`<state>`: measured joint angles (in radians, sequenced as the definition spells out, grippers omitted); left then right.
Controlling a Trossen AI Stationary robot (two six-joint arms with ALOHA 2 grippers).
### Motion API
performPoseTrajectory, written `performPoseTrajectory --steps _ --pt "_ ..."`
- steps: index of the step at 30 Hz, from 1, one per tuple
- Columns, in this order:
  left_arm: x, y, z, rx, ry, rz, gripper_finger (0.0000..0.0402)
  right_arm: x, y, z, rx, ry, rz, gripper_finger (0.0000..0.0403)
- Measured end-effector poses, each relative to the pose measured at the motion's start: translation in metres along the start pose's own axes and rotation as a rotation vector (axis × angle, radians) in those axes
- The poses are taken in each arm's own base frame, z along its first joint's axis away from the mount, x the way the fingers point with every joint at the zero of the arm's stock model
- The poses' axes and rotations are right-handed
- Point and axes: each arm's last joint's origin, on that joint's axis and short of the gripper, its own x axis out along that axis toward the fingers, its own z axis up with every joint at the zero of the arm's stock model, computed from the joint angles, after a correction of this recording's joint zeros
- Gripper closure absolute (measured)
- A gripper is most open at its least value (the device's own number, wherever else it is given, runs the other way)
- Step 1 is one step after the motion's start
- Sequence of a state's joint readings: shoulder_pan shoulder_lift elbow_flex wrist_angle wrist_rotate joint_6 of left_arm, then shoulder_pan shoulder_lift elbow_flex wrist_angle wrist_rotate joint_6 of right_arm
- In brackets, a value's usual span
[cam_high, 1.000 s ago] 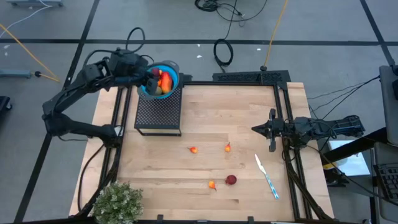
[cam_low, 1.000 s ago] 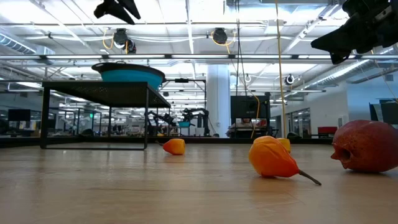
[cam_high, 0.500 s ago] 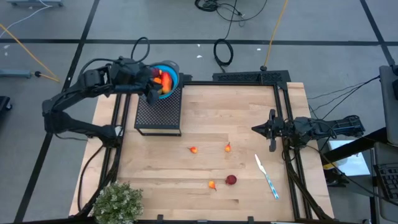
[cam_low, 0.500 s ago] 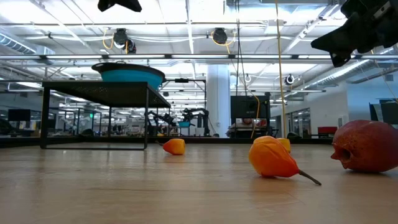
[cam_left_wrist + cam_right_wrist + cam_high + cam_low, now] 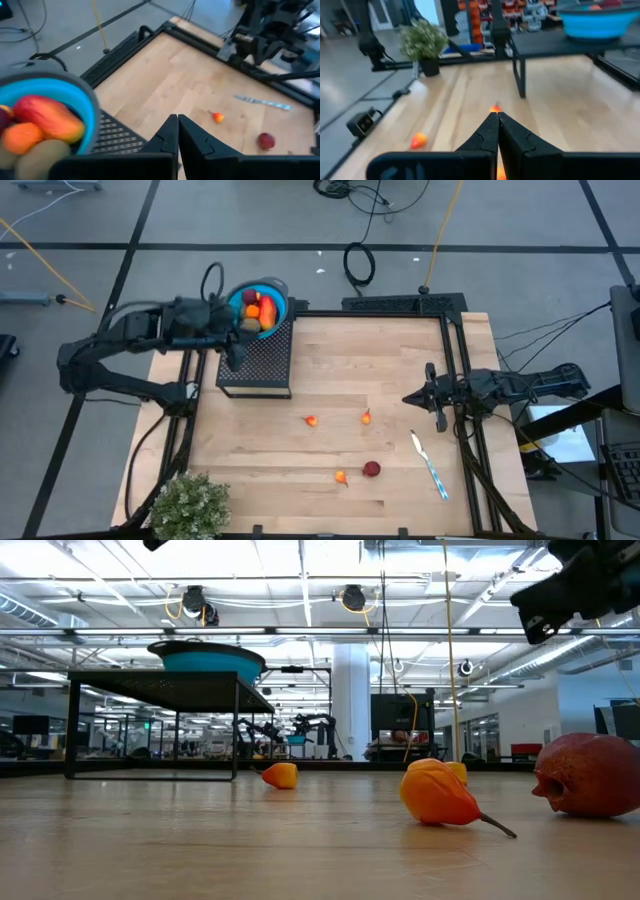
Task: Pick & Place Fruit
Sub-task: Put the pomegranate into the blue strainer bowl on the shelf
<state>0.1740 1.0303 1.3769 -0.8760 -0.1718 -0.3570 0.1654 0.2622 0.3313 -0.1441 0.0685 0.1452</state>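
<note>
The fruit is split between two places: a red-orange oblong piece (image 5: 47,116), an orange ball (image 5: 20,137) and an olive-brown oval (image 5: 42,152) lie in the round blue bowl (image 5: 275,308) on the black mesh stand (image 5: 256,360) at the table's far left, while a dark red ball (image 5: 372,469) and three tiny orange bits (image 5: 311,420) (image 5: 366,417) (image 5: 341,477) lie loose on the pale wooden table (image 5: 340,350), well apart from each other. The far middle and far right of the board are bare, framed by black rails; a slim white and blue utensil (image 5: 429,465) lies near the right rail and a bushy green plant (image 5: 188,506) at the near left corner. No writing is readable. The left gripper (image 5: 234,352), fingers pressed together and holding nothing, sits over the stand's left edge; a second ago it was over the bowl, spread. The right gripper (image 5: 432,396), also pressed together and empty, waits at the right rail, barely shifted
</note>
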Motion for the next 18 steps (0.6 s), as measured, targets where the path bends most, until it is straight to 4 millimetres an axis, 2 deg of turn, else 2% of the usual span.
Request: performPoseTrajectory --steps 7,15,18 --pt "-0.001 -0.007 -0.047 -0.021 -0.088 -0.090 0.0391 0.016 0.005 0.012 -0.001 -0.086 0.099 0.0403" --pt "-0.001 -0.009 -0.094 0.047 -0.145 -0.163 0.0392 0.040 0.016 0.011 -0.005 -0.060 0.184 0.0403" --pt "-0.003 -0.007 -0.107 0.052 -0.171 -0.179 0.0392 0.049 0.024 0.018 -0.011 -0.034 0.220 0.0403"
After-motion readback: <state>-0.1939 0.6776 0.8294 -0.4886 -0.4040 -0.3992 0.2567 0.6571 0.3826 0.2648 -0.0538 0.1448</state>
